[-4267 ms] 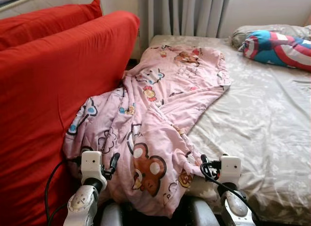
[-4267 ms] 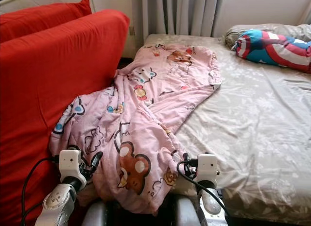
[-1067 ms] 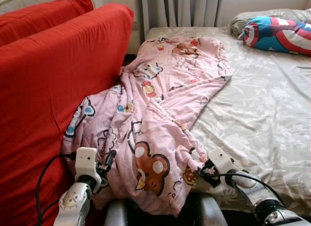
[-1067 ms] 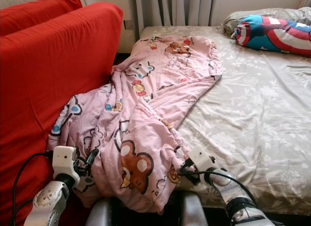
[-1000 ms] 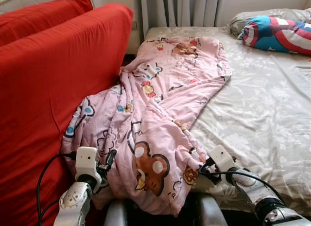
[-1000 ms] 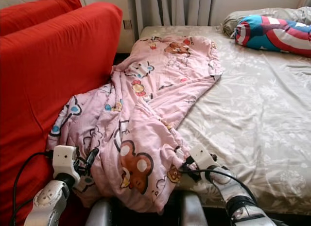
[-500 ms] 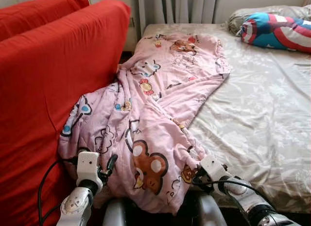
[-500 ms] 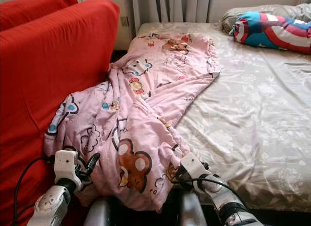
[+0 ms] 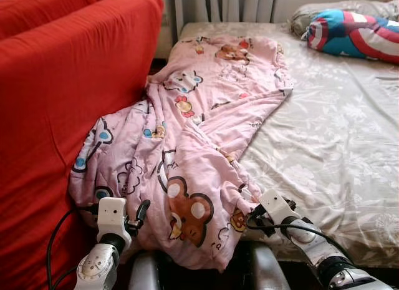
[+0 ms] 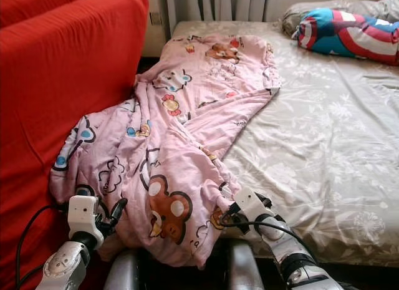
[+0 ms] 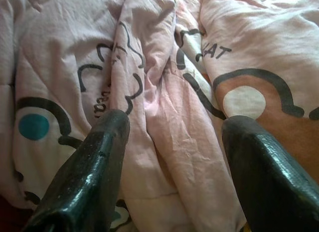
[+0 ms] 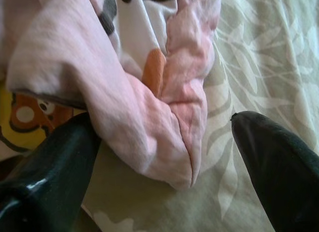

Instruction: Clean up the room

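Blanket's (image 9: 187,153) lower hem out of sight below the bed (image 9: 336,146) edge; striped pillow (image 9: 355,34) cropped.

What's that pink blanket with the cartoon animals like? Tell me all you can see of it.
The pink blanket looks like soft, thin quilted cotton, printed with cartoon bears and other animals. It lies crumpled in long folds, running from the far end of the bed to the near edge, where it hangs over. Its left side bunches against the red sofa. The left gripper and right gripper are both open around its near folds.
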Available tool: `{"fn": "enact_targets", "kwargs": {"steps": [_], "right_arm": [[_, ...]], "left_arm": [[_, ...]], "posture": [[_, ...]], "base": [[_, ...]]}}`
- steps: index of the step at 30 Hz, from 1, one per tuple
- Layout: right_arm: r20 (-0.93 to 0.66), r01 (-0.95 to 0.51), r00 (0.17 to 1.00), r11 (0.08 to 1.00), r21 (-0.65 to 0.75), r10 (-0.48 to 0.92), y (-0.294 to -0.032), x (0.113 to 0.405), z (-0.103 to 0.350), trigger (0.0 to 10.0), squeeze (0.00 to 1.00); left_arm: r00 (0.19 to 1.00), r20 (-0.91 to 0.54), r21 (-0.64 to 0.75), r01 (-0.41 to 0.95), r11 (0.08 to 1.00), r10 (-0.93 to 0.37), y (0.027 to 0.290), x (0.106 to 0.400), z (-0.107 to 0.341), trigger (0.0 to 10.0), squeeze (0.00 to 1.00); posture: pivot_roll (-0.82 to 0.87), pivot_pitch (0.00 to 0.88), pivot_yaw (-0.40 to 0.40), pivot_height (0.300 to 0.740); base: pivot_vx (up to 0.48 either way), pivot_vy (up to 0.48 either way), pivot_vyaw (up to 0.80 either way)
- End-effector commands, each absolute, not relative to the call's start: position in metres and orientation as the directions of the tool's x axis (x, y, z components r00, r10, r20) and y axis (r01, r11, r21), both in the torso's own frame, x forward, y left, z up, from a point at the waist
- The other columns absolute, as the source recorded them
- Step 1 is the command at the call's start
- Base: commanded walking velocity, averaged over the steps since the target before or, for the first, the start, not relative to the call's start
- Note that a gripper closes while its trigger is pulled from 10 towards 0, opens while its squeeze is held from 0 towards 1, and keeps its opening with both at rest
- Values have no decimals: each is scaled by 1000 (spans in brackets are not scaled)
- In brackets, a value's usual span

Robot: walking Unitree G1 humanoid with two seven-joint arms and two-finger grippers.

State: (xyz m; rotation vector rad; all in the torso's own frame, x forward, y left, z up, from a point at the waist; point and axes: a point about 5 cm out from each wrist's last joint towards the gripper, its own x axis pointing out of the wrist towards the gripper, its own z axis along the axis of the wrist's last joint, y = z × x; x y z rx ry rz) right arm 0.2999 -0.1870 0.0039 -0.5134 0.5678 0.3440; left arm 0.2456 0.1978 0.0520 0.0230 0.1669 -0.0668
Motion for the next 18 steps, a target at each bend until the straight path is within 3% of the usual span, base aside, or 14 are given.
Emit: {"fn": "enact_targets", "kwargs": {"steps": [1, 18], "right_arm": [[-600, -438, 785, 824, -359, 155, -187, 298, 1, 10000, 0], [-517, -367, 847, 842, -395, 126, -190, 302, 8, 10000, 0]], "left_arm": [[982, -178, 29, 68, 997, -62, 198, 243, 52, 10000, 0], [981, -183, 25, 70, 997, -64, 194, 236, 52, 10000, 0]], "posture": [[23, 150, 13, 578], [29, 207, 7, 578]], "base": [[0, 0, 0], [0, 0, 0]]}}
